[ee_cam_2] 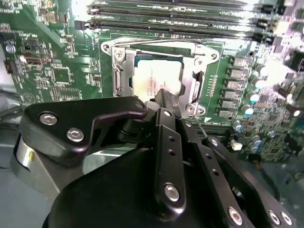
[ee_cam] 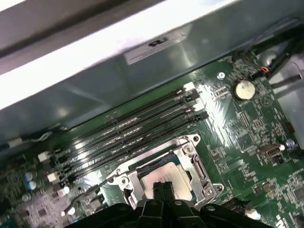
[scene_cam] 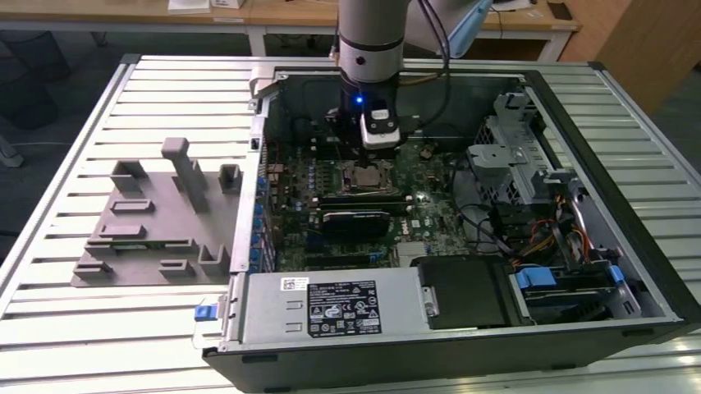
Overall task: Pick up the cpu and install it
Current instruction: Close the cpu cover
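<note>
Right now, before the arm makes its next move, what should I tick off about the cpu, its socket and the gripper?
1. The cpu lies flat inside the socket frame: ok.
2. The gripper is shut with nothing between its fingers: ok.
3. Fingertips are touching the cpu's top plate: cannot tell; they overlap its edge in both wrist views.
4. The socket frame is latched down over the cpu: cannot tell.
5. The memory slots beside the socket are apart from the gripper: ok.
</note>
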Action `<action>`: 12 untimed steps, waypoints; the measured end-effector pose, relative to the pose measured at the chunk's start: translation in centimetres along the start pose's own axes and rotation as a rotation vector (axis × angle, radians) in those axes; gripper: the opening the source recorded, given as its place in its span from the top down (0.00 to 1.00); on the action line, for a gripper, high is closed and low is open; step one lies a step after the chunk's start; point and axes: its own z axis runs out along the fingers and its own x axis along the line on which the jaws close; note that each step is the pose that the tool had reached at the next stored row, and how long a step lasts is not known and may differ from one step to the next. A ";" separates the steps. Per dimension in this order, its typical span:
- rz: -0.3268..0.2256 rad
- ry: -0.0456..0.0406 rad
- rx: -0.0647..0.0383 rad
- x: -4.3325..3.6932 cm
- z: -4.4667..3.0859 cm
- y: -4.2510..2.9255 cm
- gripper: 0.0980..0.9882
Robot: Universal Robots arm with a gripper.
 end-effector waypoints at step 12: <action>-0.185 0.0052 -0.003 0.01 0.08 0.00 0.99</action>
